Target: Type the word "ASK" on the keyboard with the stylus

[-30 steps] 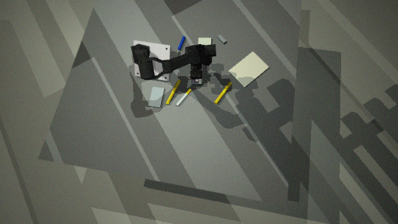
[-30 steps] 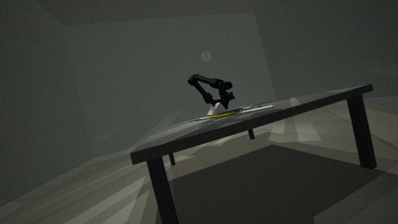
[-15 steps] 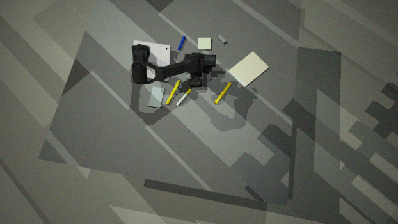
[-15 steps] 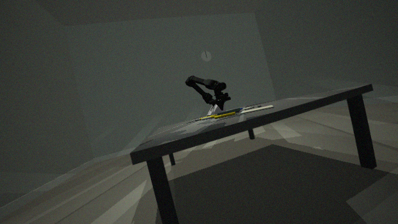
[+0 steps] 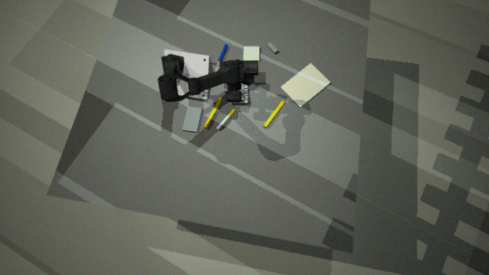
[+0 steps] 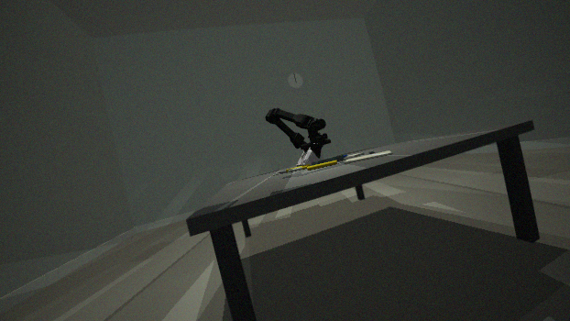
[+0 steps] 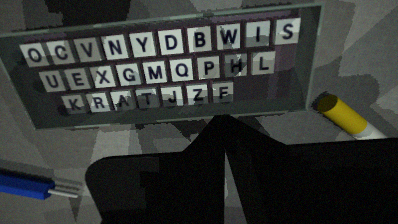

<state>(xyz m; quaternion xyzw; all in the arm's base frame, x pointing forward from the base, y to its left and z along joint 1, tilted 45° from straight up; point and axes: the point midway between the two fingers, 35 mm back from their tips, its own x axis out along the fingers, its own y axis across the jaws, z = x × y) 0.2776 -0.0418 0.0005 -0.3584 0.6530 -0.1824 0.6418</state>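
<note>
The keyboard (image 5: 245,94) (image 7: 280,95) lies partly under the arm in the top view. In the wrist view its letter keys show, with K (image 7: 75,104) and A (image 7: 123,99) in the lowest row and S (image 7: 288,31) at the top right. My gripper (image 7: 221,121) (image 6: 318,156) is shut, with no stylus visible between the fingers. Its tips appear at the keyboard's near rim, just below F; their height is unclear. A blue tool (image 5: 223,53) (image 7: 22,186) with thin metal prongs and a yellow-and-white pen (image 5: 226,119) (image 7: 342,115) lie on the desk. I cannot tell which is the stylus.
Two yellow sticks, one (image 5: 212,113) near the pen and one (image 5: 273,114) farther right, lie on the desk. A cream pad (image 5: 306,85), a small pale pad (image 5: 251,53), a grey block (image 5: 273,48) and a pale slab (image 5: 193,119) lie around the arm.
</note>
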